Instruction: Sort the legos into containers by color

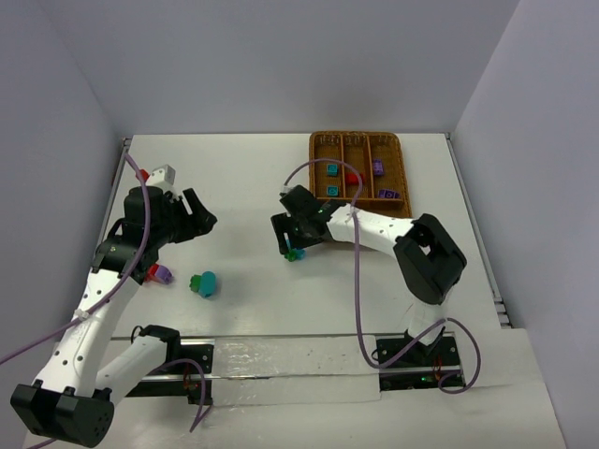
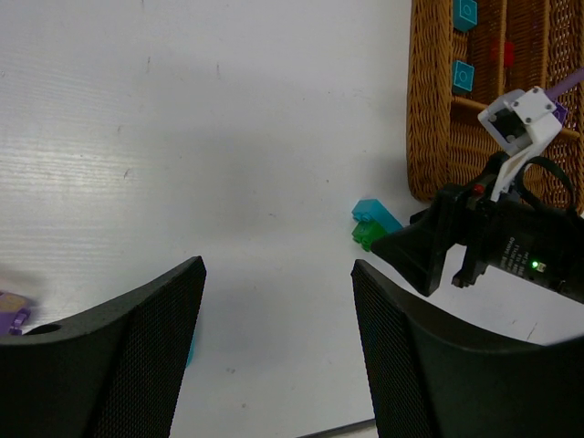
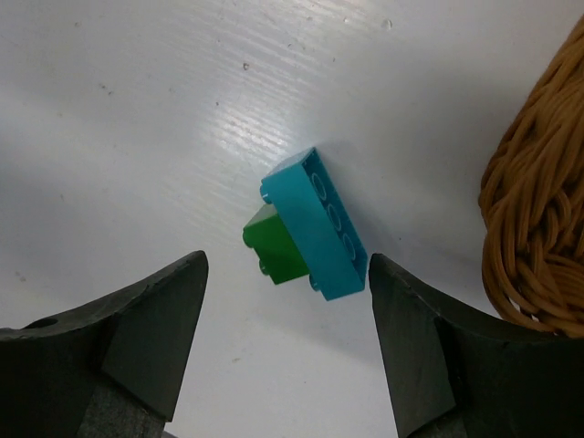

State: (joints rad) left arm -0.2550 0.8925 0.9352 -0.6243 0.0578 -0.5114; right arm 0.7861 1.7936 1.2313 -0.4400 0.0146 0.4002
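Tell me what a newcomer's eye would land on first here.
The right gripper, jaws open, hangs over a teal brick touching a green brick beside the wicker tray. The tray holds teal bricks, a red brick and purple bricks; more loose bricks lie near the left arm.

A teal-blue rectangular studded plastic brick (image 3: 318,224) is pictured lying at a slant on a white table (image 3: 137,119), with a small green studded plastic brick (image 3: 274,245) pressed against its left flank (the two are touching). Both are framed by the black fingers (image 3: 128,347) of the right gripper (image 3: 286,274), which are held wide apart. The rim of a brown woven wicker tray (image 3: 538,228) is seen at the right edge, near the bricks but apart from them.
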